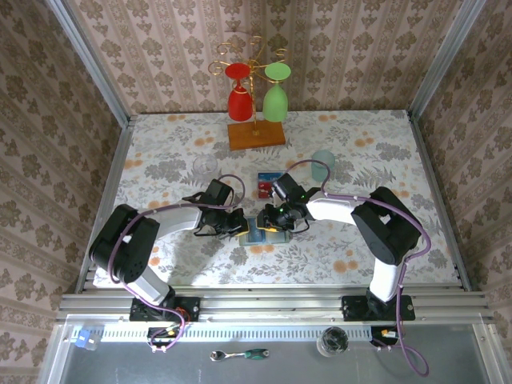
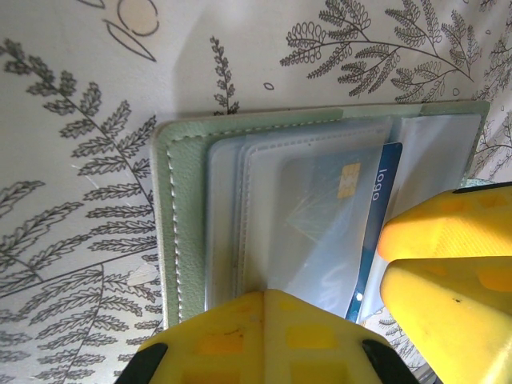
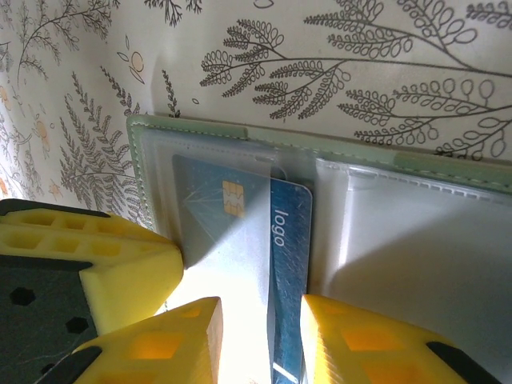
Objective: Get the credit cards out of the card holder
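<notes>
Looking down, we see the flowered surface [image 1: 160, 160] carrying the card holder [image 2: 188, 232], which lies open and flat between our two hands. Our left hand [image 2: 264, 308] has its fingers pressed together, and its tip rests on the holder's clear pockets. Our right hand [image 3: 258, 332] has its fingers apart, one on each side of the exposed strip of the blue card [image 3: 290, 240]. That card, marked "logo", sticks partway out of its pocket. A second card [image 1: 266, 185] lies loose on the surface just beyond our right hand.
</notes>
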Controlling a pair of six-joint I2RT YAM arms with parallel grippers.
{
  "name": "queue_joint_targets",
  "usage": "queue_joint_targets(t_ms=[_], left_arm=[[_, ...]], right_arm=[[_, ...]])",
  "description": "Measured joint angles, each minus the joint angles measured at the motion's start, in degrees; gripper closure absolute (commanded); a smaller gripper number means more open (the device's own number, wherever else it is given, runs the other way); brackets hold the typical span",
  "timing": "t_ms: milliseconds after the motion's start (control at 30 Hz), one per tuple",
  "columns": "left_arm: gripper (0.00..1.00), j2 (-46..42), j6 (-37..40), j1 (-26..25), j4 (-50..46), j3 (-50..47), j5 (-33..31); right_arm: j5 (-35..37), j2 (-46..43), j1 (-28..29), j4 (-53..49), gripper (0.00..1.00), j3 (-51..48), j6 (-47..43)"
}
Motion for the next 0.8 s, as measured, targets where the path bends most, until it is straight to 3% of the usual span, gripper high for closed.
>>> queue_joint_targets(t_ms=[500, 800], left_arm=[[1.00, 0.3, 0.2, 0.3, 0.0, 0.0, 0.5], [1.00, 0.3, 0.4, 0.3, 0.0, 0.0, 0.7]], right_arm=[[-0.2, 0.6, -0.1, 0.6, 0.69, -0.5, 0.1], [-2.2, 0.5, -0.6, 6.3, 0.74, -3.3, 2.6]])
